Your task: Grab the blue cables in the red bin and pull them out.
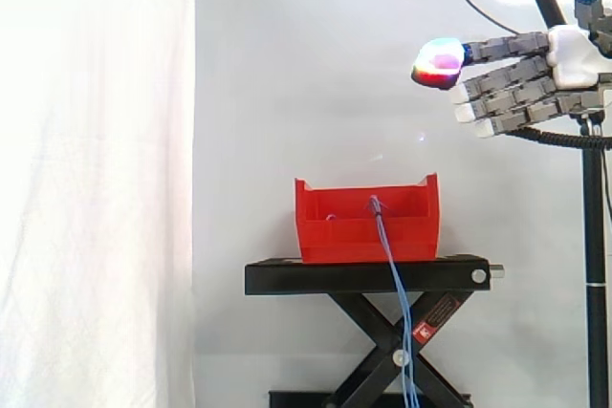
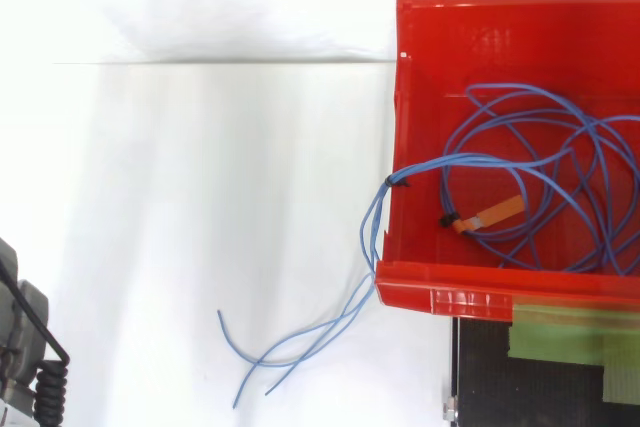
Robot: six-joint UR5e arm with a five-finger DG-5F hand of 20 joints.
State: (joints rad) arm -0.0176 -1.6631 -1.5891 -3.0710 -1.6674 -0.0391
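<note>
You have a white curtain (image 1: 96,179) beside a black stand (image 1: 287,277) that carries the red bin (image 2: 480,7). The blue cables (image 2: 520,162) lie coiled in the bin, with some strands draped over its wall and hanging past the stand. In the side view your hand (image 1: 535,78) hovers well above the bin and to its right, fingers straight, holding nothing.

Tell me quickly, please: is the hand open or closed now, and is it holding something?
Hand: open, fingers straight, holding nothing, high up, apart from the red bin and the blue cables.
</note>
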